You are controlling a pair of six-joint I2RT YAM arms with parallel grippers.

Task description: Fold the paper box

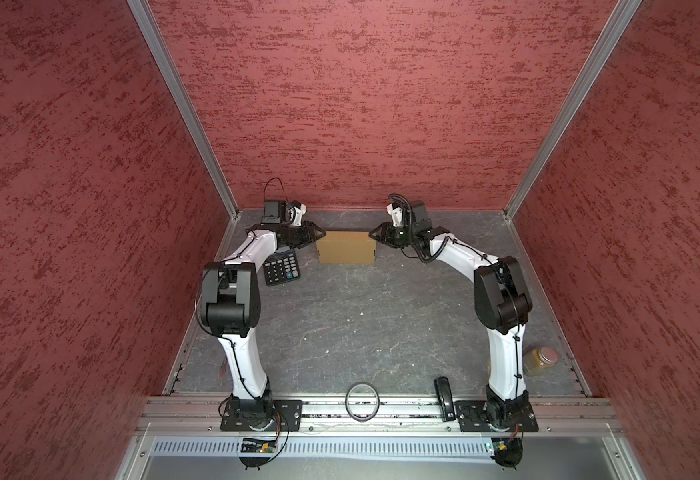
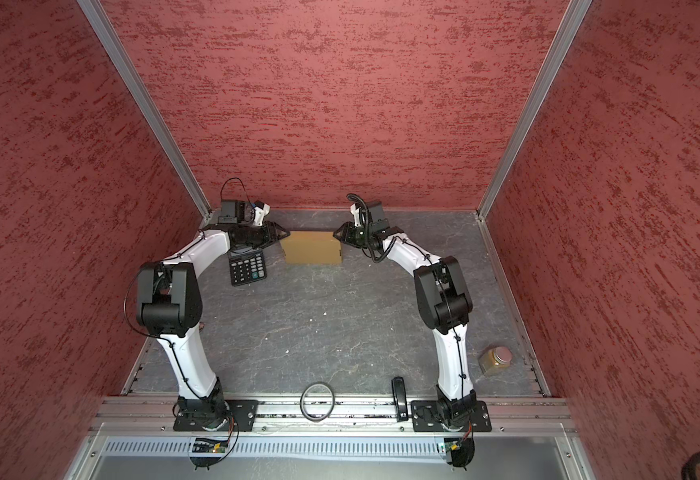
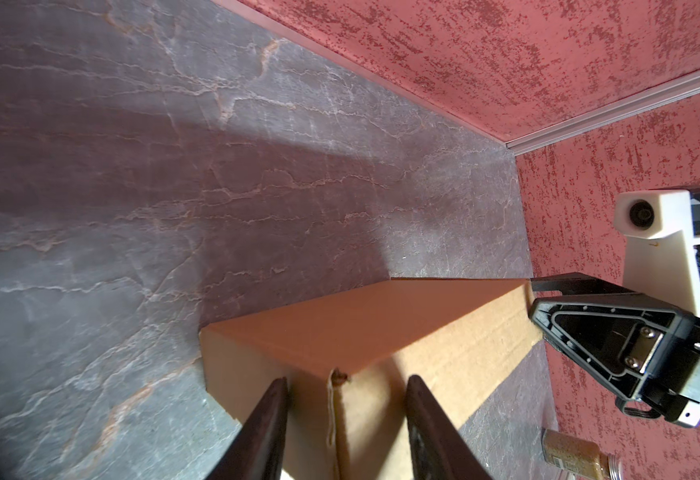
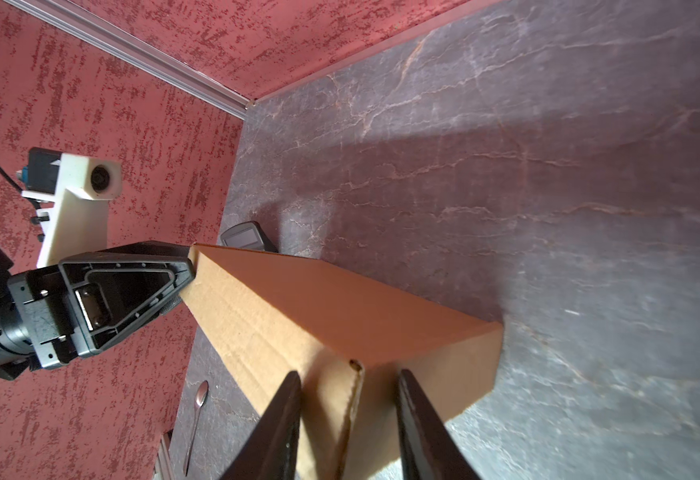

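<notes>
Outward from the left pincer: its dark fingers stand apart, astride a seamed corner at one end of the paper box. Whether the pads press the card I cannot tell. The right pincer mirrors it at the opposite end, jaws likewise parted round a corner seam with a small notch. In both top views the two tips meet the box at its nine and three o'clock ends, near the far edge.

The box sits toward twelve o'clock on the grey veined surface, close to the back wall. It is plain tan cardboard, long and narrow, its top panel down and flat and its walls upright. Faint corrugation lines run along one long face.

By my reading the folding is nearly done, and the step in hand is squaring or pinching the two ends so that the closure holds. The next move probably calls for both arms to act evenly: an uneven squeeze or push could skew the light box or slide it across the surface. The card would dent under a hard nip.

A black calculator lies just beside the box at eight o'clock, partly under the left arm. A jar stands well apart at four o'clock.
</notes>
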